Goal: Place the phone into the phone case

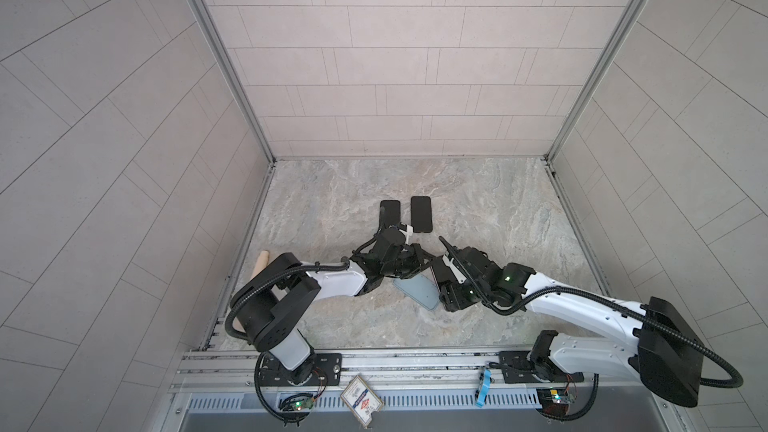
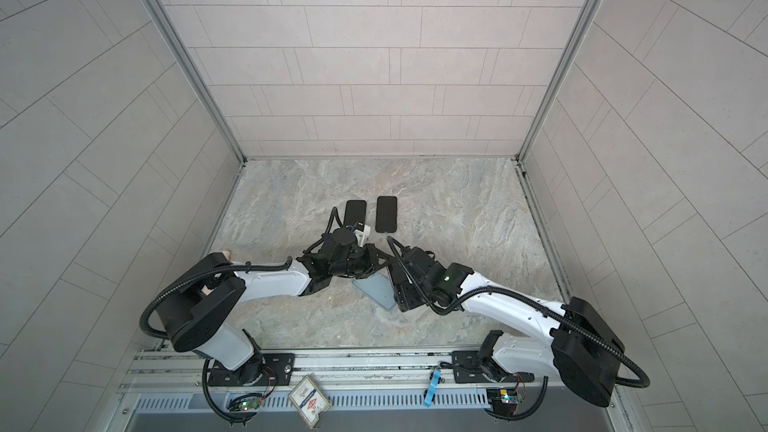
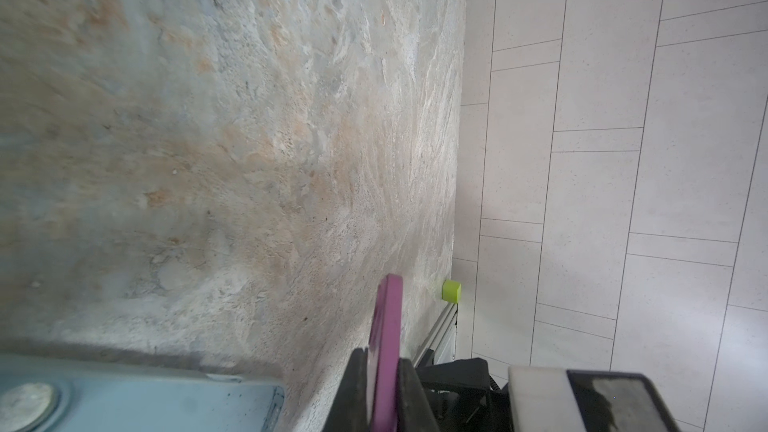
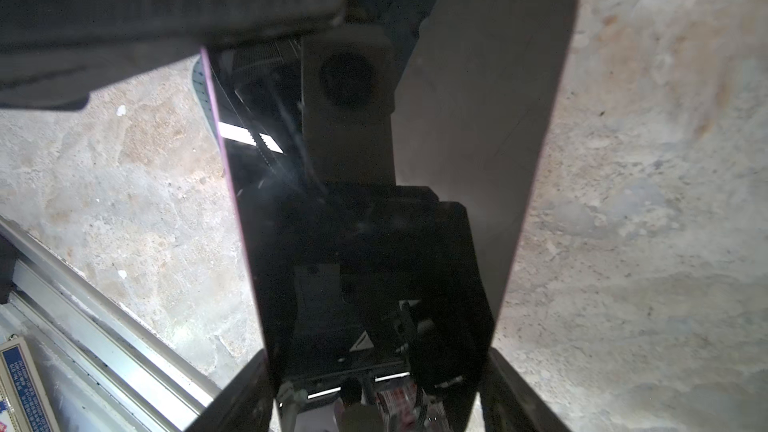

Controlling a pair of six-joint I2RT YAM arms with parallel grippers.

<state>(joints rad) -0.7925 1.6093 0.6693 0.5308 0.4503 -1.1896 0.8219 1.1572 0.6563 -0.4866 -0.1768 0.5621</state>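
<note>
Holding the phone [image 4: 374, 222] off the counter [image 1: 478, 209] between them, the two arms meet near the middle, and the task looks roughly half done. The right gripper [image 4: 378, 371] spans the phone's width, its jaws set wide and pressed against the two long edges, with the dark screen facing the wrist camera. The left gripper [image 3: 382, 357] is pinched on the thin purple rim of the same phone, near its other end. The pickup is therefore done. The two-handed hold is probably a handover or a regrasp to set the phone's angle.

The phone case [image 1: 417, 290], pale blue, lies flat on the counter just below and between the two grippers, which partly hide it in both top views. As far as the left wrist view shows, it is empty. The face in view carries only a round silvery disc [image 3: 25, 405], and the phone stands apart from it, tilted up on edge rather than lying flat.

Judging from this, the phone has yet to be lowered over the case, its corners lined up with the case rim, and the phone pressed in until it seats. Two dark slabs [image 1: 390, 211] [image 1: 421, 214] lie side by side farther back on the counter, well apart from the work. Whether they are phones or cases cannot be told.
</note>
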